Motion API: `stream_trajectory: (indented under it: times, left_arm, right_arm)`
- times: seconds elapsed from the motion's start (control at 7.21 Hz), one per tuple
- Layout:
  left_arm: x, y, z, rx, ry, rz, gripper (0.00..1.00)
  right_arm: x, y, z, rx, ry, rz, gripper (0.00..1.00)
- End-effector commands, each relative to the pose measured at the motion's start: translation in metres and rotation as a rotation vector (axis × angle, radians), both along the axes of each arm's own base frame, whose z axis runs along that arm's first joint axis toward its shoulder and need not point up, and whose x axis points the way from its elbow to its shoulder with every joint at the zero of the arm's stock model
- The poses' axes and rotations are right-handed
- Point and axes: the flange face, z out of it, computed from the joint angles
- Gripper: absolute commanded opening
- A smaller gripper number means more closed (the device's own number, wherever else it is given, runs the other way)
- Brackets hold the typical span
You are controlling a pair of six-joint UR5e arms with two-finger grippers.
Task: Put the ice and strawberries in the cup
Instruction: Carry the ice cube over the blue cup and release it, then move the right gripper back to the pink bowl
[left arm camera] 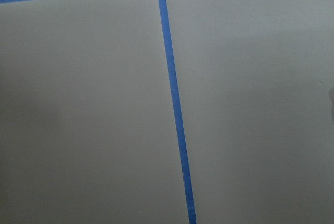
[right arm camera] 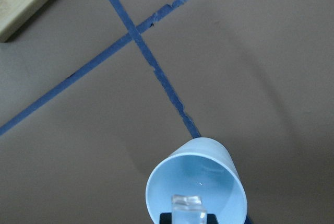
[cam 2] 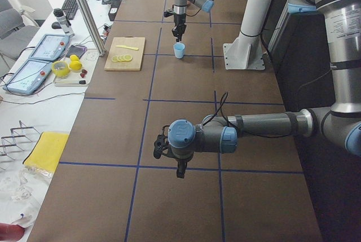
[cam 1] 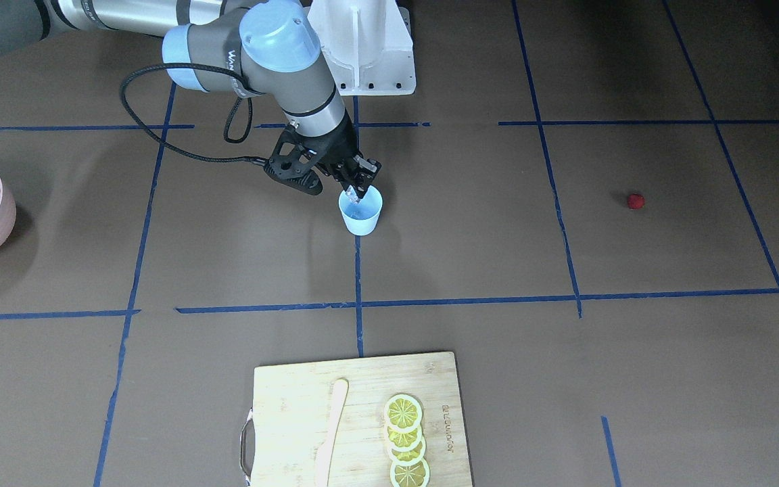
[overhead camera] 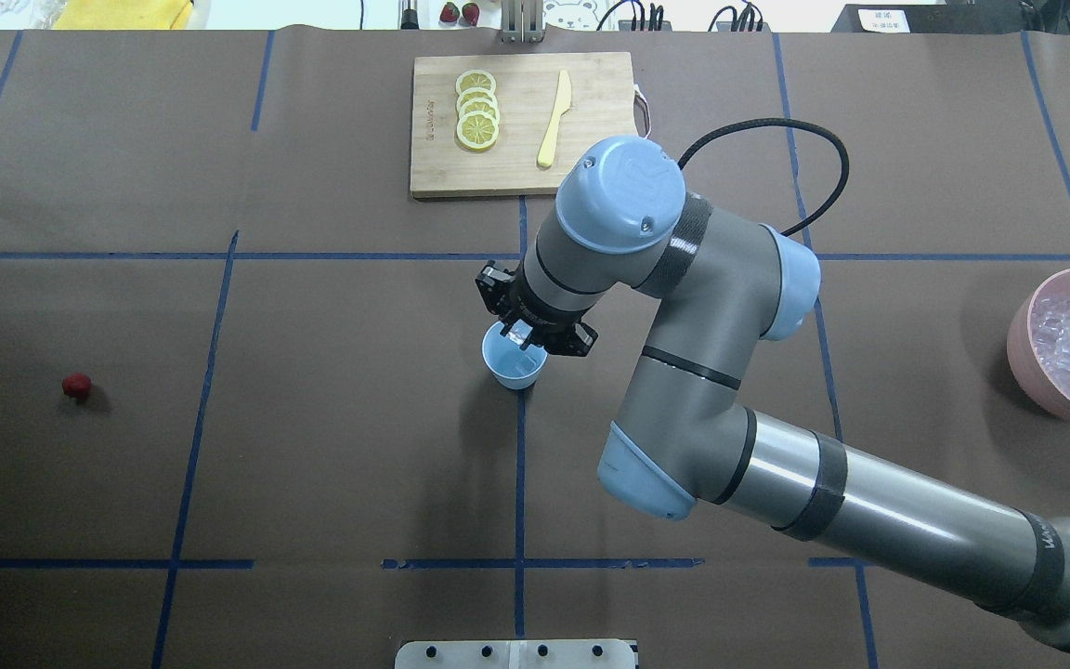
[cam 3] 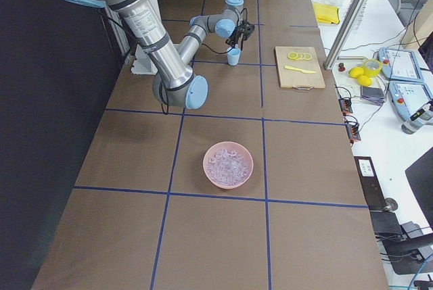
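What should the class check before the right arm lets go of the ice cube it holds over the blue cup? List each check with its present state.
1. Grip: right gripper shut on the ice cube: ok.
2. Aim: in the right wrist view the ice cube lies inside the rim of the cup: ok.
3. Target: the cup stands upright with nothing touching it: ok.
4. Other arm: left gripper is far from the cup: ok; open or shut: cannot tell.
5. Next item: strawberry lies alone on the table, not yet in the cup: ok.
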Motion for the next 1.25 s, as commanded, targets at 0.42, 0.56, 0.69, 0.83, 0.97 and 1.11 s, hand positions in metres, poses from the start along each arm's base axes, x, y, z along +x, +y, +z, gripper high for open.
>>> stream_trajectory:
  times: [0.42,0.56,0.69,0.83,0.97,1.11]
  left_arm:
    - [0.0,0.0,0.0,-0.001,0.001,0.0,1.0]
    - [0.0,0.0,0.0,-0.001,0.001,0.0,1.0]
    - [0.0,0.001,0.001,-0.004,0.001,-0.001,1.0]
    - [0.0,0.002,0.002,-0.005,0.001,-0.001,1.0]
    - [0.0,0.002,0.002,-0.005,0.001,-0.001,1.0]
    - [0.0,0.002,0.002,-0.007,0.001,-0.001,1.0]
  right_arm:
    - [-0.014,0.008,0.003,0.003,0.003,-0.019,0.78]
    - [-0.001,-0.004,0.001,-0.004,0.002,-0.007,0.78]
    - [0.036,-0.024,0.005,-0.047,-0.032,-0.02,0.78]
    - [0.102,-0.035,0.042,-0.085,-0.049,-0.013,0.83]
    - [0.178,-0.013,0.087,0.018,-0.046,-0.052,0.83]
    - [0.237,0.011,0.142,0.107,0.008,-0.096,0.83]
